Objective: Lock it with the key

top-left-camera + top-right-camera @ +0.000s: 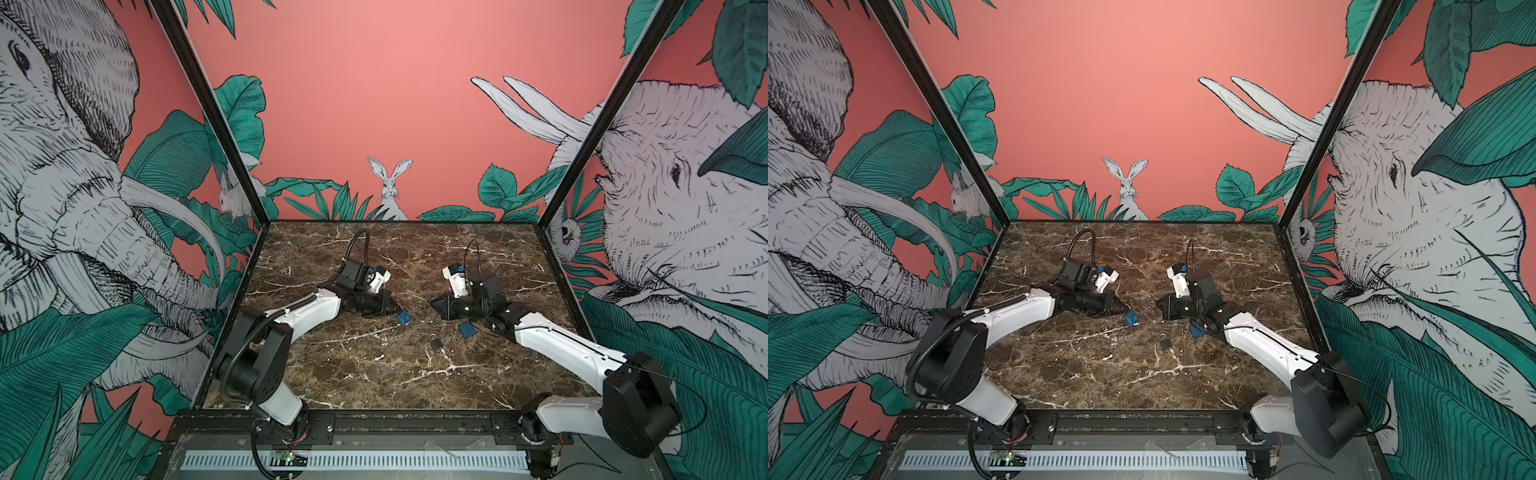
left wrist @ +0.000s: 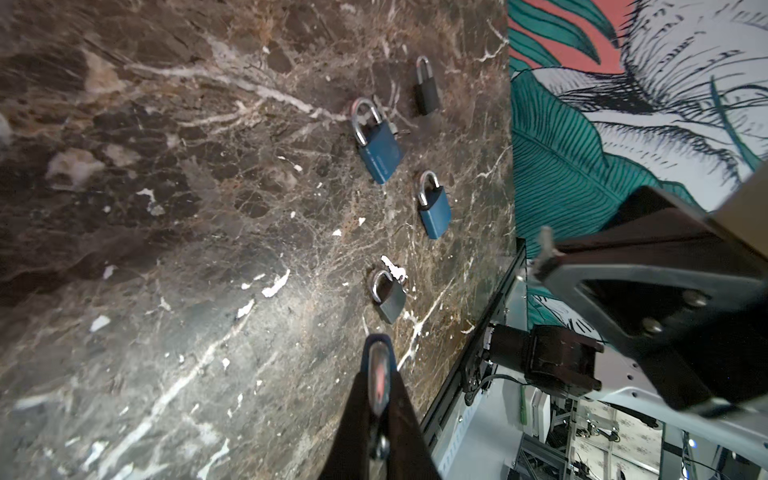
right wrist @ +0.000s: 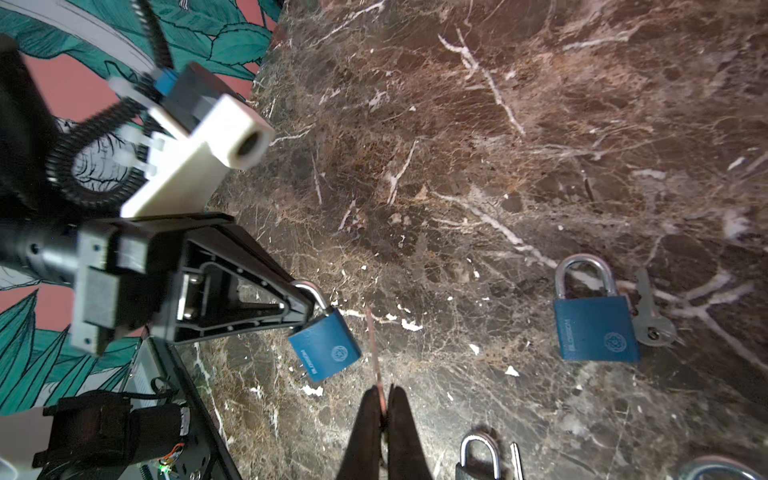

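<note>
Tilted blue padlock [image 3: 325, 345] beside edge-on key [image 3: 374, 349]

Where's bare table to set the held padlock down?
The table is bare along the near edge and by the back wall. Crowded beside the right arm: a blue padlock, a dark padlock, a key.

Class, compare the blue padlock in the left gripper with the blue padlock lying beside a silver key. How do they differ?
The held padlock hangs tilted by its shackle from the shut left gripper; the lying padlock rests flat on the table, untouched.
The held padlock's shackle is partly hidden by the gripper; the lying padlock's shows whole, with a silver key beside it.
Both have blue bodies, silver shackles and a round emblem.
</note>
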{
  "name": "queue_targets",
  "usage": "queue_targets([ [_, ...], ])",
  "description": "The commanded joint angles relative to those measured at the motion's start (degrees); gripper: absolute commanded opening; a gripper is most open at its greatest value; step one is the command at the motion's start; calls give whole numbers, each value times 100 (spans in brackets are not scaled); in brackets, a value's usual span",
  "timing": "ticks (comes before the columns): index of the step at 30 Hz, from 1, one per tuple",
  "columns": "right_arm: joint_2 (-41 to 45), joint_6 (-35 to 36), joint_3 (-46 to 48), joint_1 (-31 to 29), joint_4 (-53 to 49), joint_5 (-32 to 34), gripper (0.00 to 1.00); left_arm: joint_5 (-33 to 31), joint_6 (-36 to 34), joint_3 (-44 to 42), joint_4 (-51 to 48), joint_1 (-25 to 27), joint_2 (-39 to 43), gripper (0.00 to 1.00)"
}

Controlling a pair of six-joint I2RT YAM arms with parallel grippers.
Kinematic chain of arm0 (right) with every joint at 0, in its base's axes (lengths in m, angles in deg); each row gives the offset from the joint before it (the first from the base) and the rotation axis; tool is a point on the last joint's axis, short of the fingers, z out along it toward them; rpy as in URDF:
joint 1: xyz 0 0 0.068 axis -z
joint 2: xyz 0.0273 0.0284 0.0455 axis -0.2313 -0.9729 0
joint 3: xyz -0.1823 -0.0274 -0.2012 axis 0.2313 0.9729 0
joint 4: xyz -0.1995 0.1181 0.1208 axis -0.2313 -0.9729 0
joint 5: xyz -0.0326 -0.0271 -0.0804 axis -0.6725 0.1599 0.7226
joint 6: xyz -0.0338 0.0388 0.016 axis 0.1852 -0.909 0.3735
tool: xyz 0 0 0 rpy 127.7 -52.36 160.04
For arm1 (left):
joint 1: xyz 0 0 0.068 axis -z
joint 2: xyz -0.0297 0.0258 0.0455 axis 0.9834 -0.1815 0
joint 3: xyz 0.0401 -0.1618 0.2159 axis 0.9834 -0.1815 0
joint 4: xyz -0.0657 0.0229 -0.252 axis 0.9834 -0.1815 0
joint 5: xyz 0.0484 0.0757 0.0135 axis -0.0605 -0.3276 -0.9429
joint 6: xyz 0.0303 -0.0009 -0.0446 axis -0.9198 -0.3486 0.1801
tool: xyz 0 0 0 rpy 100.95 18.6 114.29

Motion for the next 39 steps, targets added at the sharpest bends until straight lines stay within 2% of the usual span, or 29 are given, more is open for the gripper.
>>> queue_targets([
  [1,-79,-106,77,20,449,195,0,175,-177,369,174,68,-309,0],
  [8,-250,-158,125,23,550,156,0,351,-204,708,215,96,-982,0],
  [27,-670,-349,156,17,855,56,0,334,-135,964,178,99,-1665,0],
  [34,-735,-404,173,15,852,128,0,62,-107,1005,48,103,-1727,22],
  [39,-813,-476,158,-3,853,188,0,-50,-37,1003,79,91,-1702,25],
])
